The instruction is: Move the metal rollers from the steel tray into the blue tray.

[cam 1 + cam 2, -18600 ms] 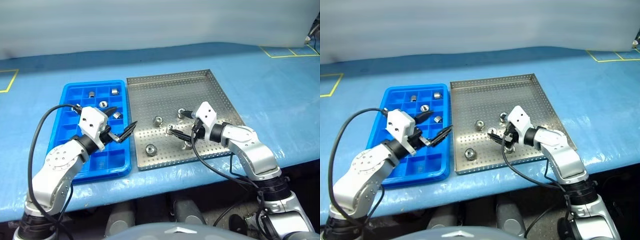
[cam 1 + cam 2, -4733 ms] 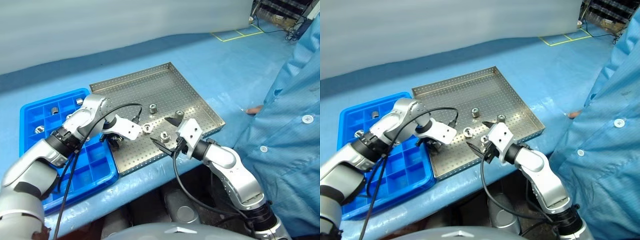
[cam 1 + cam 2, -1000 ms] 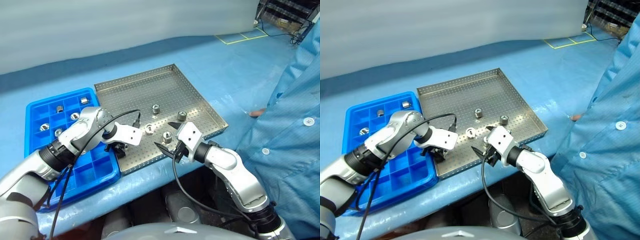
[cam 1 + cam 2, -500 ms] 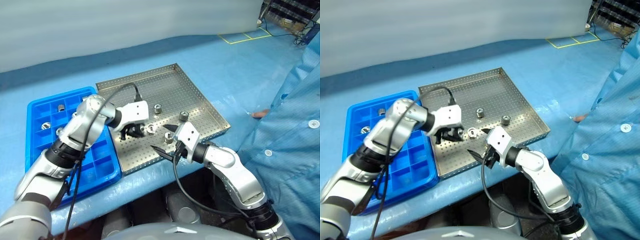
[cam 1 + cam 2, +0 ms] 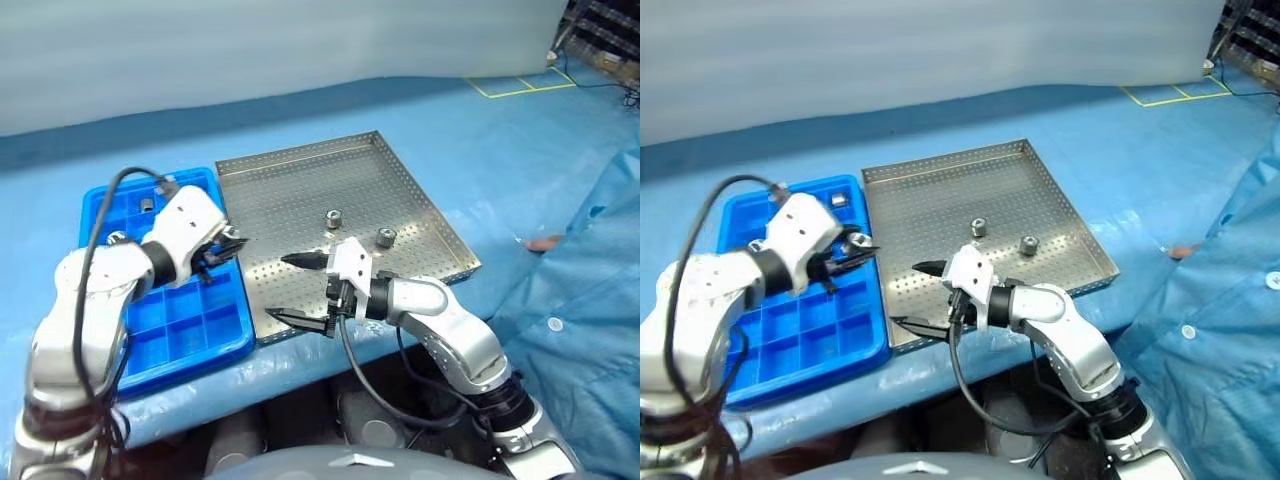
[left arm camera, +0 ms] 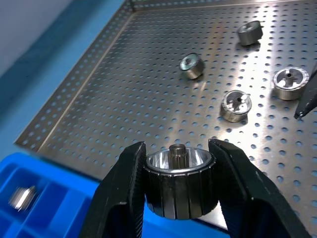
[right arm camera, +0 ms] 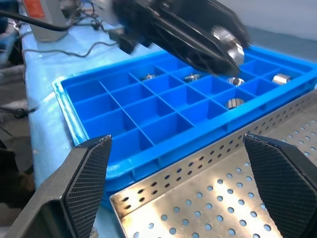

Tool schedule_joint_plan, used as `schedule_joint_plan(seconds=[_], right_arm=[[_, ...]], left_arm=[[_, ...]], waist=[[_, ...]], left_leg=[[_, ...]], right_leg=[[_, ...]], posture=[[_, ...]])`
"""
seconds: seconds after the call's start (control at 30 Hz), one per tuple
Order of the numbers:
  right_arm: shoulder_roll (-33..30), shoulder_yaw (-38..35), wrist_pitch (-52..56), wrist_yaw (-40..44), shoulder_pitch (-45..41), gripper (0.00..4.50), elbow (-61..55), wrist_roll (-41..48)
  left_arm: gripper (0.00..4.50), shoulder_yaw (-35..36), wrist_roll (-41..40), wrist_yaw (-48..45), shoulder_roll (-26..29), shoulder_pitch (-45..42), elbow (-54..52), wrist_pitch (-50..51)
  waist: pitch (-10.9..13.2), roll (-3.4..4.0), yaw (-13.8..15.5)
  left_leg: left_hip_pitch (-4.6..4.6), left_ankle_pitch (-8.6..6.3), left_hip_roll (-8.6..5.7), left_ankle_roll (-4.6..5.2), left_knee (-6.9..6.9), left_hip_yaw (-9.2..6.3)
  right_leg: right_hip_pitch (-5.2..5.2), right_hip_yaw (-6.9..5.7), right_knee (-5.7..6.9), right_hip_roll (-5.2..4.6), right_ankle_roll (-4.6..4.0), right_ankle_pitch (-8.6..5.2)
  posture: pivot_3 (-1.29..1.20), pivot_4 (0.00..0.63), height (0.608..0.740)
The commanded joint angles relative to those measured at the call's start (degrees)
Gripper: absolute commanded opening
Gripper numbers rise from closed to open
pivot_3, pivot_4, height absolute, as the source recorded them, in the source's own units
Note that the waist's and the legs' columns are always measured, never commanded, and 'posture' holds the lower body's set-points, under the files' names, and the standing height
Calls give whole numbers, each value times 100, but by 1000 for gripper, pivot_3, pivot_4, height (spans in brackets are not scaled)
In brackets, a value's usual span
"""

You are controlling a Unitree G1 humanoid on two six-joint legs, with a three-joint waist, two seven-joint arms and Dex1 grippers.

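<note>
moved: left gripper [image 5: 228, 244] has shifted slightly left from over the steel tray [image 5: 300, 185] since the half-second-earlier frame and now sits over the right-hand edge of the blue tray [image 5: 165, 350], carrying a roller
also moved: right gripper [image 5: 303, 291] has swung to point left across the steel tray's near-left corner; whole view shifted too, camera panned
left gripper state: clamped on one metal roller [image 6: 179, 182], a finger on each side of it, hub facing up in the left wrist view
right gripper state: spread wide, nothing between the fingers; one finger [image 5: 300, 260] over the tray floor, the other at the near rim
near: front edge of the bench, blue sheet [image 5: 470, 150] covering it, wrinkled along the lip
surface: steel tray and blue tray side by side, touching or nearly so, blue tray on the robot's left
metal rollers: two still on the perforated floor in the head views, roller A [image 5: 333, 217] and roller B [image 5: 385, 237], right of centre, apart from each other; left wrist view shows four loose on the floor
blue tray contents: several rollers in far compartments, e.g. one [image 5: 147, 205] at the back; near compartments hold none
right side: person in a blue coat [image 5: 600, 330], hand [image 5: 545, 243] resting on the bench edge
far: pale wall, yellow tape lines [image 5: 520, 86] on the sheet at far right, dark equipment in the top corner
</note>
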Motion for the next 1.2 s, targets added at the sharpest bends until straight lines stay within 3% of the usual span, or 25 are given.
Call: schedule_joint_plan(seconds=[0.03,0.17,0.33,0.97,1.0,1.17,1.2], right_arm=[[-9,-122,-48,-48,-118,4500,-51,-5],[-69,-167,28,-68,-224,4500,29,-31],[-122,-107,30,-103,-338,4500,140,-171],[-96,-222,180,-266,-311,4500,20,-171],[-84,-219,176,-267,-318,4500,20,-170],[-66,-248,171,-288,-319,4500,-21,-167],[-68,-261,177,-309,-314,4500,-30,-173]], left_arm=[[1707,681,149,547,-138,582,-950,522],[1707,1318,23,658,19,1239,-1034,395],[1707,1560,-148,977,-141,1719,-1034,409],[1707,1945,-1502,1887,-161,3043,-1034,-33],[2267,1919,-1514,1977,-176,3029,-1034,5],[3662,1940,-1825,2220,-219,2809,-1034,42],[3662,1963,-1944,2221,-238,2728,-1034,23]], waist=[[0,-3,177],[0,-4,480],[-3,-8,710],[-3,-8,796],[-3,-8,796],[-2,-7,794],[-2,-7,793]], left_leg=[[0,0,-2,0,0,0],[3,1,2,-2,2,-2],[10,3,4,-4,14,-1],[8,1,10,-3,9,9],[8,1,11,-3,9,9],[7,1,10,-3,8,9],[7,1,9,-3,8,9]], right_leg=[[0,-2,-1,1,-1,0],[1,-11,2,1,-19,-11],[11,-17,1,-8,-20,-11],[5,-24,-3,-12,-25,-14],[5,-24,-3,-13,-25,-14],[4,-24,-3,-12,-25,-14],[4,-24,-3,-12,-25,-14]], posture=[[-14,150,740],[29,150,740],[40,150,740],[44,150,740],[44,150,740],[28,150,740],[23,150,740]])
